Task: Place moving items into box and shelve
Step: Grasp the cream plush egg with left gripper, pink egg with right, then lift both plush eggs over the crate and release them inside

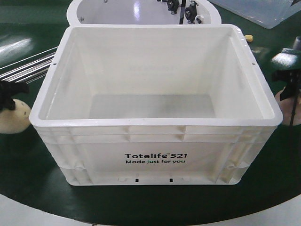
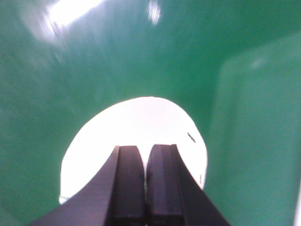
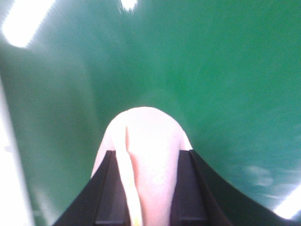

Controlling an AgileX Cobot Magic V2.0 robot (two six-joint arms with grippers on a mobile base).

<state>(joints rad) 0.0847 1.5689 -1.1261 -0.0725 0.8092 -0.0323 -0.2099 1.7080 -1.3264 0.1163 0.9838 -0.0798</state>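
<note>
Green tabletop (image 1: 28, 183); box (image 1: 155, 141) mid-table; left gripper (image 2: 146, 148) pinched together over cream toy (image 2: 136, 122); right gripper (image 3: 148, 152) tight around pink toy (image 3: 146, 127)

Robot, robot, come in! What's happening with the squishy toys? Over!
Right gripper jaws clamp pink rounded soft toy. Left gripper jaws shut, over pale cream soft toy. White plastic tote empty, nothing blocking it.

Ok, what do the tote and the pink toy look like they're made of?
The white tote: rigid moulded plastic, semi-gloss, judging by its ribbed rim, crisp printed lettering and soft sheen. The pink toy: probably soft foam or squishy rubber, matte. It bulges rounded inside the right end effector, though overexposure hides its texture.
</note>
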